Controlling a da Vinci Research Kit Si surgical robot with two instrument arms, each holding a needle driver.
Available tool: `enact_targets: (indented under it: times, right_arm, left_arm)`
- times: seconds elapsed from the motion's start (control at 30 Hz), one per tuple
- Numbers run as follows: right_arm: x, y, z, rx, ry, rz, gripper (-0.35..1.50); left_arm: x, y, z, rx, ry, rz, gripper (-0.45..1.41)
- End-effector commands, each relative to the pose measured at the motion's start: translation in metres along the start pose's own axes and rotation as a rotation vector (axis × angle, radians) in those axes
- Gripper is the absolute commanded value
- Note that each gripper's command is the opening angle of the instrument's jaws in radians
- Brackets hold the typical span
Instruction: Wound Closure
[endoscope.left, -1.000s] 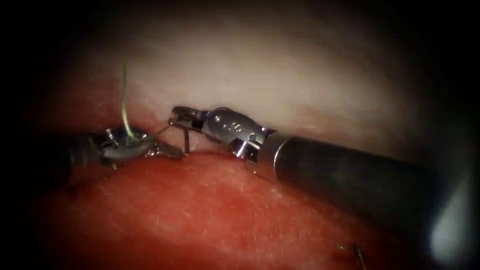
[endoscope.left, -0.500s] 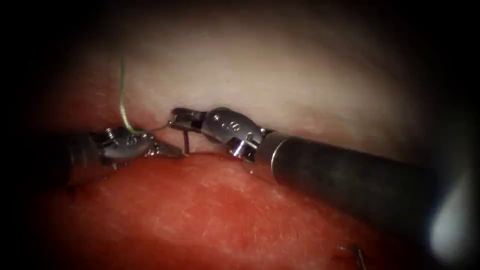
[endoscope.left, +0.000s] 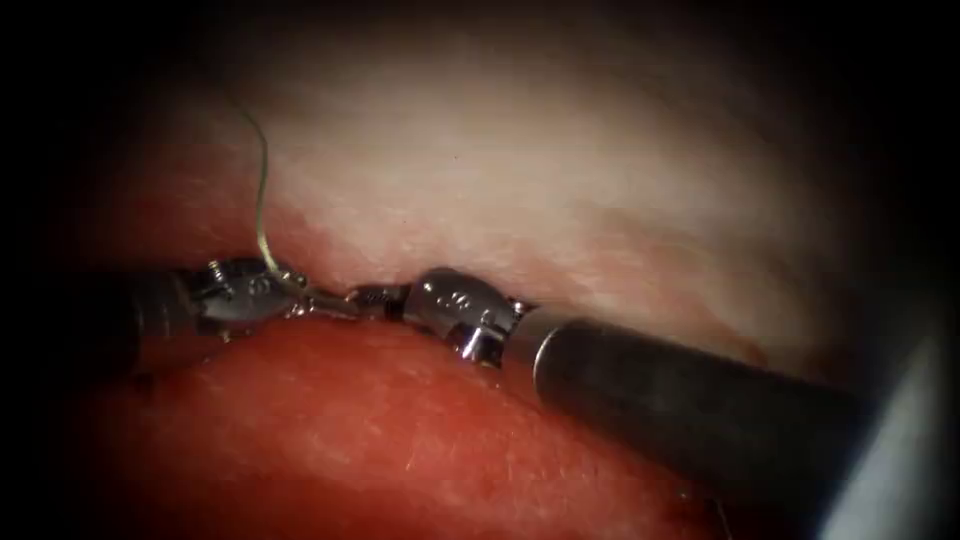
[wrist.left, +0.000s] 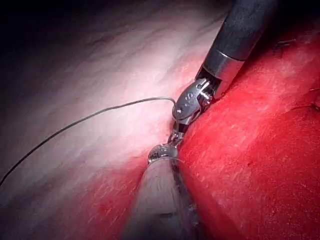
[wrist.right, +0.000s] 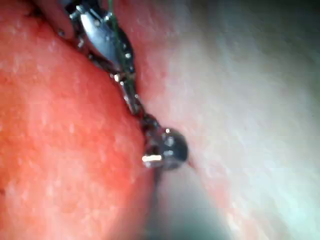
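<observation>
My right tool (endoscope.left: 372, 296) lies low in the cut, between the pale tissue (endoscope.left: 520, 150) behind and the red tissue (endoscope.left: 400, 430) in front. Its jaws are shut, tip to tip with my left tool (endoscope.left: 335, 303). The needle that the right jaws held is hidden down in the cut. My left tool's jaws look shut and thin; I cannot see anything in them. The pale thread (endoscope.left: 262, 200) rises from behind the left tool's wrist and curves up over the pale tissue. In the left wrist view the thread (wrist.left: 90, 117) runs off from beside the right tool (wrist.left: 176, 136).
The right arm's dark shaft (endoscope.left: 680, 400) lies across the red tissue toward the right. Short dark thread ends (wrist.left: 312, 105) stick out of the red tissue farther along. In the right wrist view the left tool (wrist.right: 102, 35) lies along the cut.
The right tool has dropped down and left into the cut, carrying the needle out of sight. Its tip now meets the left tool's tip. The thread's top has swung left.
</observation>
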Motion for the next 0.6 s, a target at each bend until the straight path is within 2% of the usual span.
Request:
enact_targets:
  times: [0.03,0.07,0.3,0.6]
  right_arm:
    - [0.0008,0.0009,0.0006,-0.033,0.043,-0.032,-0.35]
    - [0.0016,0.0015,0.0004,-0.077,0.069,-0.073,-0.35]
    - [0.0043,0.0028,-0.0011,-0.170,0.165,-0.257,-0.35]
    - [0.0063,0.0035,-0.0035,-0.253,0.231,-0.389,-0.35]
  left_arm:
    - [-0.0001,-0.0002,0.0008,-0.001,0.001,0.000,-0.45]
    - [-0.0001,-0.0002,0.0008,-0.001,0.001,0.000,-0.45]
    - [0.0002,0.0002,0.0007,-0.002,0.001,-0.003,-0.45]
    - [0.0002,0.0001,0.0007,-0.002,0.001,-0.003,-0.45]
